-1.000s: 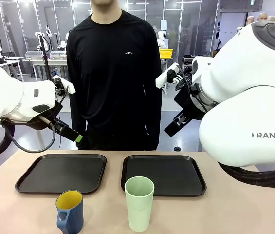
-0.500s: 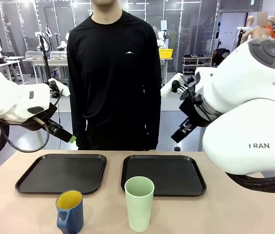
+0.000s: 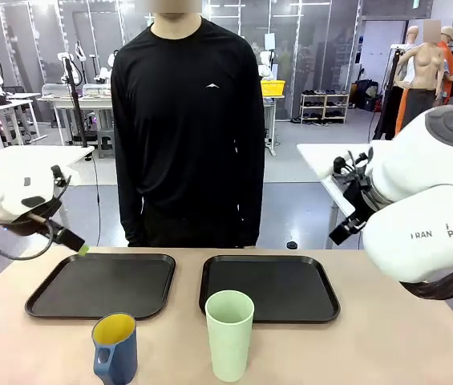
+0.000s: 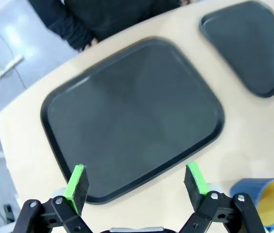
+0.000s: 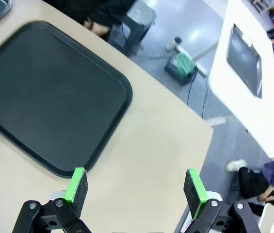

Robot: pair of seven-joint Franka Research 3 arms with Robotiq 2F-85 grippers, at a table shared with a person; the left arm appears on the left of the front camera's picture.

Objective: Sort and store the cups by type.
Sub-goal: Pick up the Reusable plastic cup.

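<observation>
Two cups stand upright on the near part of the tabletop (image 3: 418, 345), neither of them on a tray. In the front view, the dark blue mug (image 3: 115, 349) sits just before the near right corner of the left tray (image 3: 58, 293), its yellow inside up and its handle turned toward the robot. The mint-green tumbler (image 3: 229, 335) sits just before the near left corner of the right tray (image 3: 290, 293). A person (image 3: 186, 120) stands at the far side with no hands in play. The left gripper (image 3: 78, 245) hangs above the far left corner of the left tray, so the mug lies nearer the robot and inward from it. The right gripper (image 3: 337, 236) hangs high, out past the right tray's far right corner, well apart from the tumbler. By the layout, the left arm looks the nearer one for the mug and the right arm for the tumbler.

In the left wrist view, the left gripper (image 4: 137, 180) is spread wide and holds nothing. The bare left tray (image 4: 132, 116) lies beyond its fingers, and the mug (image 4: 265, 201) sits off at the lower right corner — outside the jaws' line.

In the right wrist view, the right gripper (image 5: 134, 187) is likewise spread and empty over bare tabletop (image 5: 166, 145), with the right tray (image 5: 44, 102) off to one side.
</observation>
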